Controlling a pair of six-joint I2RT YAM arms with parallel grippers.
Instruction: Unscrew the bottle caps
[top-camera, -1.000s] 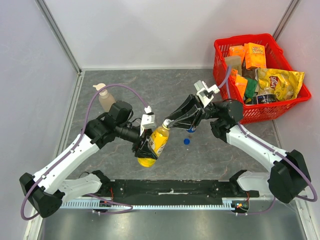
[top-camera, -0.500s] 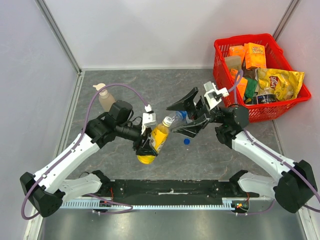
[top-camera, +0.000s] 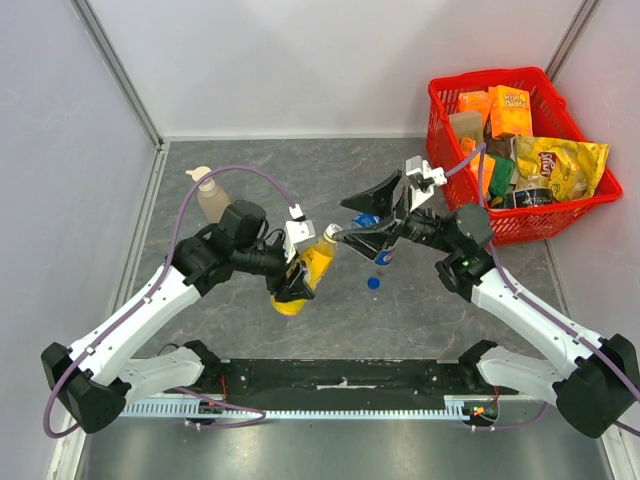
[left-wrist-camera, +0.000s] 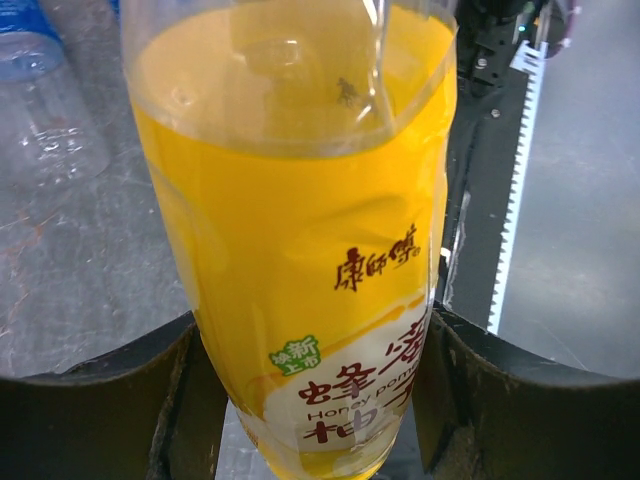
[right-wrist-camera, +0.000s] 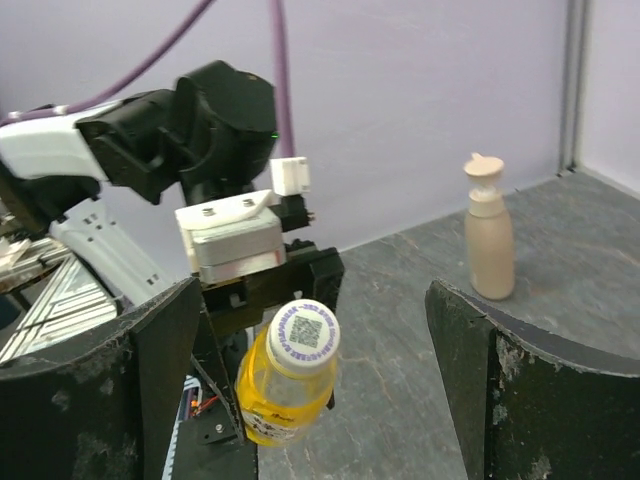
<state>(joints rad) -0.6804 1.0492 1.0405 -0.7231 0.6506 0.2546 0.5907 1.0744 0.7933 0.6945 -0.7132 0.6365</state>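
Bottle caps: white cap with a printed QR code, seated on the juice bottle; blue cap lying loose on the bench.
Where: juice bottle held off the bench, tilted, neck aimed toward the right gripper; clear bottle lying on the bench beyond it.
Left jaws: left gripper clamped on the juice bottle's lower body, over the label.
Right jaws: spread wide, apart from the white cap, holding nothing.
Weight: nearly full of yellow liquid, so probably heavy for its size.
Wall: thin plastic, likely to dent under a hard squeeze; glossy label, likely slippery under twist.
Cap: small and stiff; little surface to catch.
Where to grip: cap by its rim, from opposite sides; body clamp kept firm against rotation.
Writing: 康師傅 and 蜂蜜柚子 in brown; "Honey pomelo" beneath, partly readable; green badge 新上市.
Other brands: Lay's logo on the yellow bag in the red basket.
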